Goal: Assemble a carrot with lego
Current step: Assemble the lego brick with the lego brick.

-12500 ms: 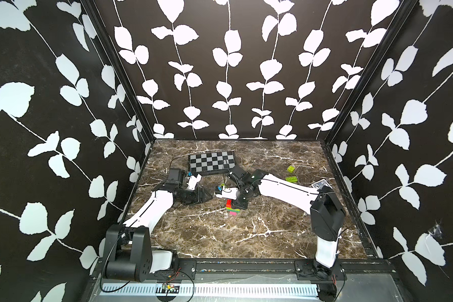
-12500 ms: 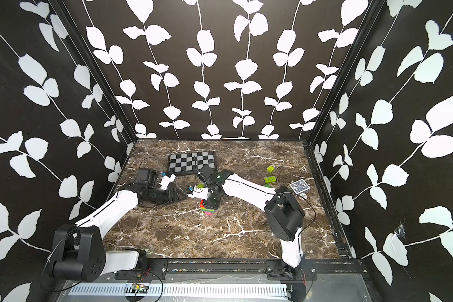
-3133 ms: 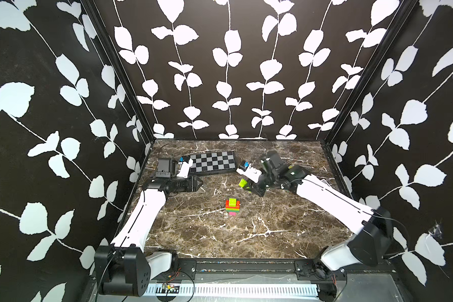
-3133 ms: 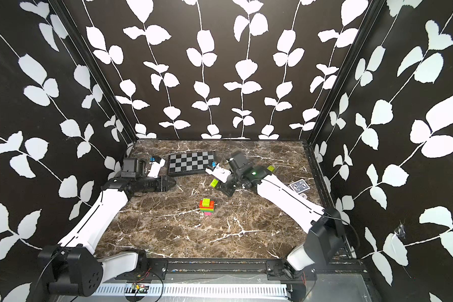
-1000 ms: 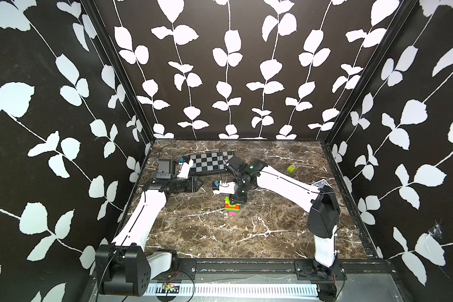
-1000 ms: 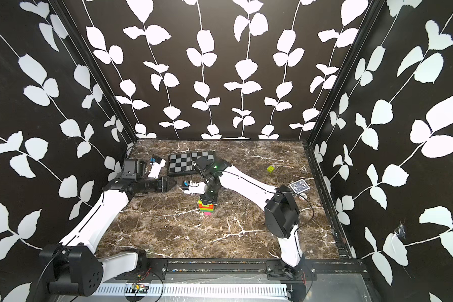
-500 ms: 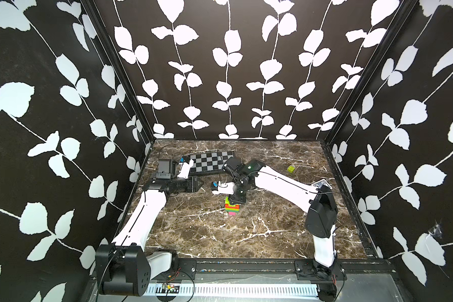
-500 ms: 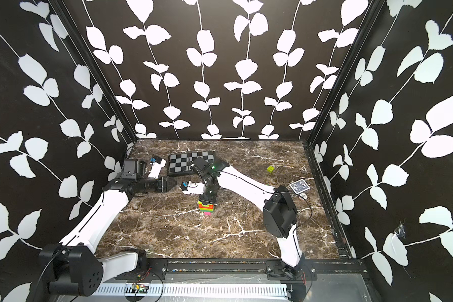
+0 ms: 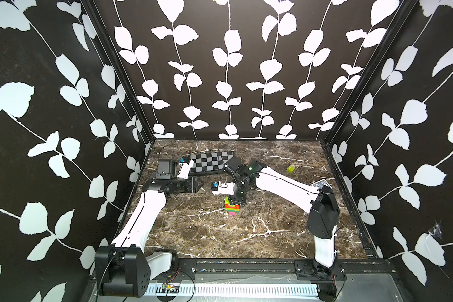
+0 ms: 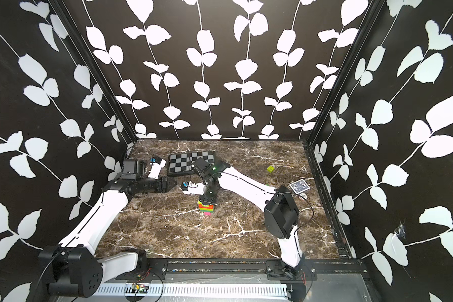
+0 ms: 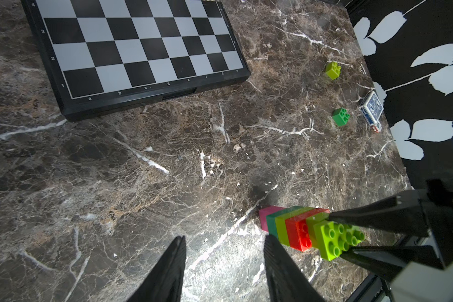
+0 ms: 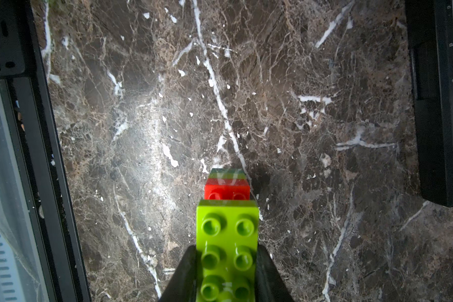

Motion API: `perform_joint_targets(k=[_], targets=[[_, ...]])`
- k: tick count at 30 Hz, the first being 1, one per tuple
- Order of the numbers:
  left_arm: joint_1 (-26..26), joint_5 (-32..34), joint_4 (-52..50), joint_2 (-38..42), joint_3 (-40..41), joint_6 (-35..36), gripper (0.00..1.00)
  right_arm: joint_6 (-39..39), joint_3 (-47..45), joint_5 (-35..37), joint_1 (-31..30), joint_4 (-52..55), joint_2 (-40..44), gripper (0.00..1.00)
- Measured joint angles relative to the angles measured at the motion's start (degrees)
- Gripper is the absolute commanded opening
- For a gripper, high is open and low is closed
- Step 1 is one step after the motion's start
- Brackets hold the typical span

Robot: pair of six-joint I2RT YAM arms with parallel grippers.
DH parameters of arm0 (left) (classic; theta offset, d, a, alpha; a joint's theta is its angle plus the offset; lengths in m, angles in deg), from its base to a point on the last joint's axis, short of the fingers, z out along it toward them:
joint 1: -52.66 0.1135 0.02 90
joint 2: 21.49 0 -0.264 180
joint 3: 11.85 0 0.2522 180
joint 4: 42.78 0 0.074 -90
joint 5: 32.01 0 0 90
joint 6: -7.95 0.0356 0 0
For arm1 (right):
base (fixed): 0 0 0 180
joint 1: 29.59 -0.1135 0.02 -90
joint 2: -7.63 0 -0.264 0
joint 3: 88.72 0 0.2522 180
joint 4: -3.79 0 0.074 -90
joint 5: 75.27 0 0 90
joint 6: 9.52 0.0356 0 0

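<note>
1. Right fingers [image 12: 183,274] clenched a lime studded plastic brick [image 12: 226,243] atop the banded red-green-pink brick carrot [image 9: 232,208] beneath them.
2. Left fingers [image 11: 168,269] hung parted, empty, nearby.
3. A loose lime cube [image 11: 332,70] and green cube [image 11: 341,117] lay far from both, seemingly unplaced.

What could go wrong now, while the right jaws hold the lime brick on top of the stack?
1. The carrot stands on its narrow pink tip, and the left gripper hangs apart from it, so pressing may tip it.
2. The lime brick between the jaws of the right gripper leaves red studs uncovered on one side. This off-centre load could topple the carrot after release.
</note>
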Motion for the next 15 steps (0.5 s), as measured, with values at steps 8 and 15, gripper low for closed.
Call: perform_joint_targets(k=[8,15], targets=[[0.0,-0.2,-0.9,0.3,0.0,0.0,0.5,-0.2,0.3,0.3,0.0,0.9,-0.6,0.15],[-0.4,0.5,-1.0,0.3,0.0,0.0,0.5,0.5,0.2,0.9,0.0,0.5,-1.1,0.14]])
